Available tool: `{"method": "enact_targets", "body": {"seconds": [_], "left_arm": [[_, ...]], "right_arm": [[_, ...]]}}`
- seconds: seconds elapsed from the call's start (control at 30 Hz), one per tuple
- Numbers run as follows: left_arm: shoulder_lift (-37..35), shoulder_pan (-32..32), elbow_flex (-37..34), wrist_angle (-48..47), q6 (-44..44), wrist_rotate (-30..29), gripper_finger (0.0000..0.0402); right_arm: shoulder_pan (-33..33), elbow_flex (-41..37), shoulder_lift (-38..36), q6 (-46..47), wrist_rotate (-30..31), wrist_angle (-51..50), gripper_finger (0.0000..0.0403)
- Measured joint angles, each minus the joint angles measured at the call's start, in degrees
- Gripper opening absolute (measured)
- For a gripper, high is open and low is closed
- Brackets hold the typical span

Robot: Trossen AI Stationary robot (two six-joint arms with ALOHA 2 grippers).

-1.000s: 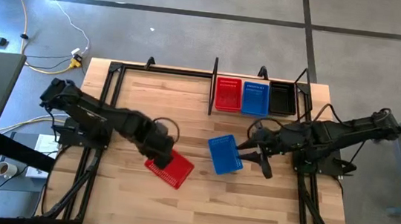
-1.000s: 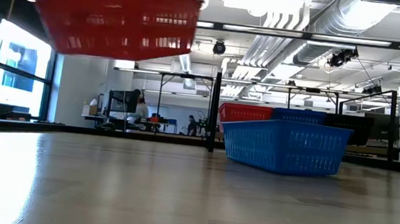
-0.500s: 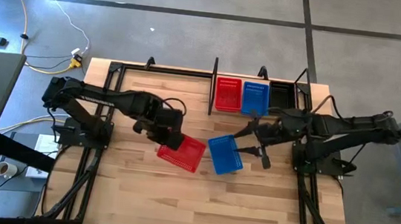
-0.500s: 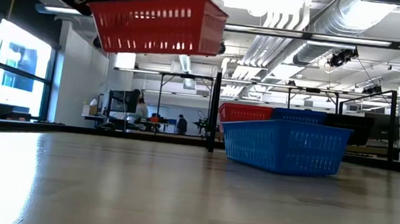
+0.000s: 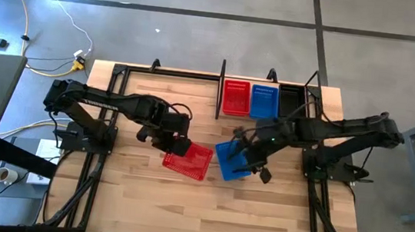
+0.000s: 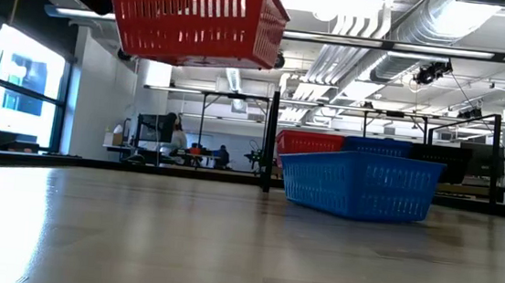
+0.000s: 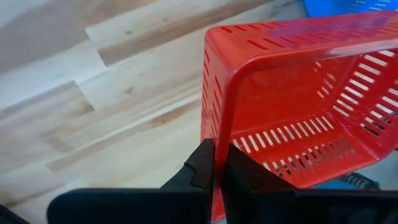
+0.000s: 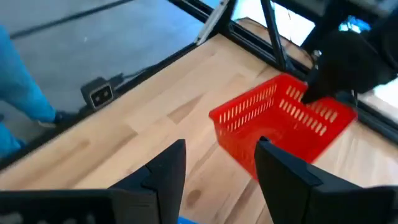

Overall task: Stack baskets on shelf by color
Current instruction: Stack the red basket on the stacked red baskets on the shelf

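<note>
My left gripper (image 5: 174,142) is shut on a red perforated basket (image 5: 188,160), which hangs high over the table's middle (image 6: 195,17). A blue basket (image 5: 231,159) rests on its base on the table (image 6: 359,183). My right gripper (image 5: 255,164) stands open over the blue basket's right side; in its wrist view the red basket (image 8: 283,121) shows beyond the spread fingers (image 8: 217,174). On the shelf (image 5: 220,94) at the far edge sit a red (image 5: 235,98), a blue (image 5: 264,101) and a black basket (image 5: 291,102). My left gripper pinches one end wall of the red basket at its rim (image 7: 219,146), one finger inside the basket and one outside. The fingers come slanting down from the table's left. The basket is lifted clear of the table, its open side up, slightly tilted.
Black arm-mount frames (image 5: 106,121) run along the table's left and right sides. Bare wood (image 5: 205,208) lies toward the near edge. Beyond the table the low view shows a room with desks and people far off.
My left gripper has carried the red basket toward the table's far right, higher, turning it about, then held still beside the blue basket. My right gripper has rolled and moved toward the table's left, over the blue basket's right side. The blue basket has stayed in place.
</note>
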Motion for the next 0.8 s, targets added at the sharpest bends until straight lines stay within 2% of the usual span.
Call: {"method": "enact_targets", "body": {"seconds": [0.2, 0.33, 0.53, 0.8], "left_arm": [[0.0, 2.38, -0.02, 0.02, -1.35, 5.02, 0.0], [0.0, 3.59, -0.01, 0.0, -2.66, 6.21, 0.0], [0.64, 3.7, -0.01, -0.07, -4.78, 6.17, 0.0], [4.62, 2.6, -0.02, 0.06, -4.77, 6.25, 0.0]], "right_arm": [[-0.13, 0.07, 4.44, -10.59, -0.18, 1.11, 0.0176], [-0.04, 0.07, 7.35, -17.48, 2.01, 1.04, 0.0176], [-0.04, 0.07, 10.73, -21.48, 6.86, 1.32, 0.0176], [0.95, 0.07, 11.72, -23.46, 8.81, 1.57, 0.0176]]}}
